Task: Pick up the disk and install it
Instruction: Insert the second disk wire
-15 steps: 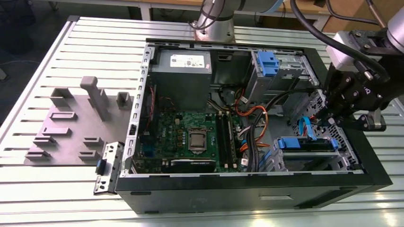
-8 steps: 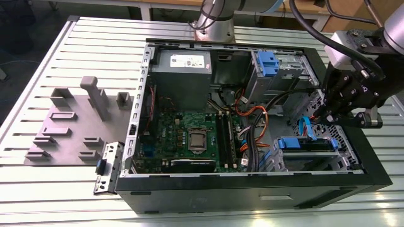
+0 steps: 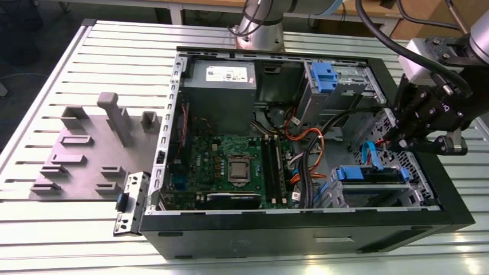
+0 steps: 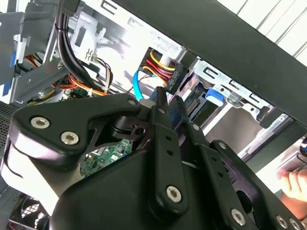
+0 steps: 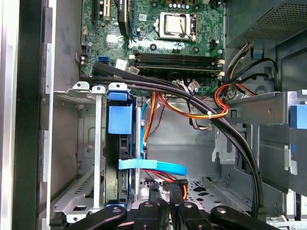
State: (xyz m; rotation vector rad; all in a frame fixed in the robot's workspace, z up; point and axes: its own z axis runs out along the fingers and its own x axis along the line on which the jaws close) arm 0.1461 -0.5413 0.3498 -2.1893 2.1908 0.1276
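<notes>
The disk (image 3: 370,174) sits in the lower drive cage of the open computer case (image 3: 306,226), its blue rail facing up. In the first wrist view the disk (image 5: 123,178) stands on edge in the cage under a blue tab. In the second wrist view the disk (image 4: 197,109) lies just beyond the fingers. My gripper (image 3: 410,144) hangs over the case's right side, close above the cage. Its fingers (image 4: 160,102) are shut close together, with nothing clearly between them. A power connector (image 4: 162,68) with yellow, red and black wires lies just past the fingertips; I cannot tell whether they touch.
A light blue data cable (image 5: 153,166) crosses by the disk. Black and orange cable bundles (image 5: 211,112) run across the case. An upper cage holds a blue bracket (image 3: 322,77). A grey fixture plate (image 3: 84,154) lies at the exterior view's left. A hand (image 4: 292,181) shows outside the case.
</notes>
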